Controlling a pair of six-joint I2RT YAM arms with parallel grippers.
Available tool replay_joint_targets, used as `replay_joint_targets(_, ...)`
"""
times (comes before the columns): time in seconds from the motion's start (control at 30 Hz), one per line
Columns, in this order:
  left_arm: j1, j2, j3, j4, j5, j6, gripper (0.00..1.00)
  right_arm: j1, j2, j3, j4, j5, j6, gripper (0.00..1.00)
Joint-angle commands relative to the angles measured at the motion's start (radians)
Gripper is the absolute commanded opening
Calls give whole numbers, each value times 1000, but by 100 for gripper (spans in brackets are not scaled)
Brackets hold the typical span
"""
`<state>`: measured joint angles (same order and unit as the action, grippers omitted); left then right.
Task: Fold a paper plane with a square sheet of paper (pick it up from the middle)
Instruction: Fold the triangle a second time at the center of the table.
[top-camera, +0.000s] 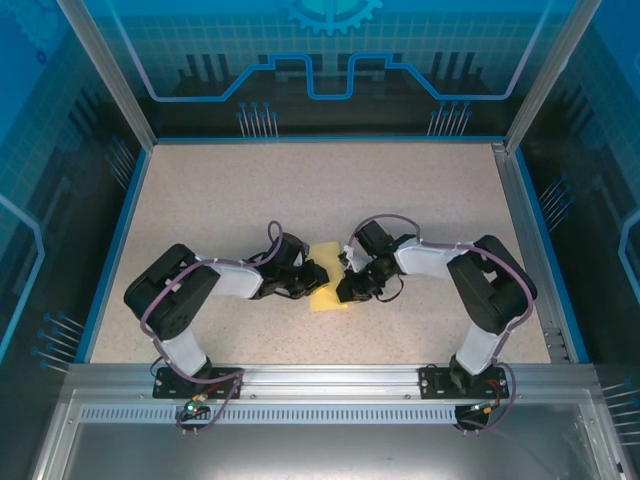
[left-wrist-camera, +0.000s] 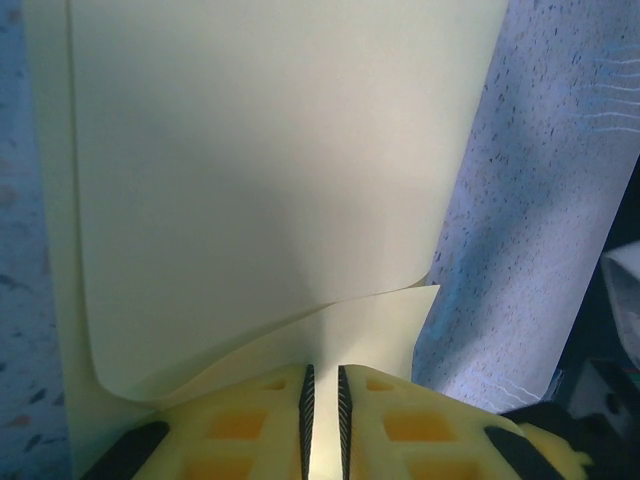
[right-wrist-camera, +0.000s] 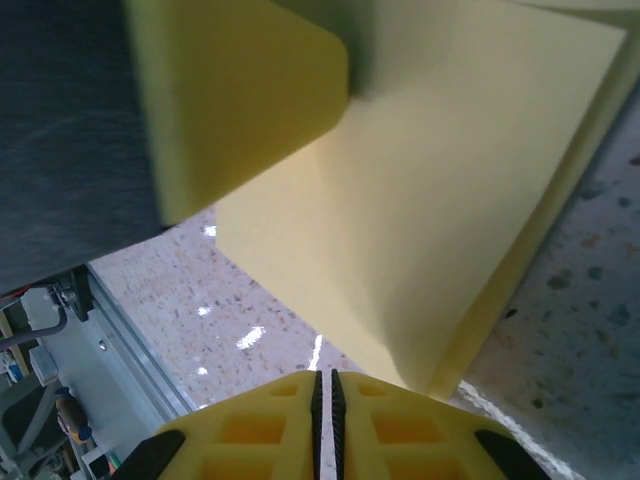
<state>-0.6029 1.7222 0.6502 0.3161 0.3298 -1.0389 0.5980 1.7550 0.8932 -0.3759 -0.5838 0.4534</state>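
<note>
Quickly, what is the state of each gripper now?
Left gripper: slightly open over the paper.
Right gripper: slightly open, grip on paper unclear.

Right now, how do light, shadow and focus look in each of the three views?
Top view: even light, sharp, the paper clear at the centre. Left wrist view: paper washed pale, a soft shadow across its middle, the table tinted blue. Right wrist view: a blurred yellow shape close to the lens, shading the paper behind it, small glints on the table.
</note>
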Motion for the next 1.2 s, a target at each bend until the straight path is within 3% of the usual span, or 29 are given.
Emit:
replay_joint_targets(0.0, 2, -1, -10, -124, -46, 31, 20, 7, 27, 15, -8, 15, 8, 14)
replay_joint_targets(0.43, 2, -123, 36, -118, 3, 62, 28, -2, 76, -65, 29, 45, 50, 7)
replay_joint_targets(0.7, -35, -133, 7, -50, 30, -22, 20, 0, 81, -69, 52, 47, 78, 6)
replay_joint_targets(1.17, -95, 18, -39, 51, -51, -109, 12, 1, 91, -80, 53, 63, 82, 4)
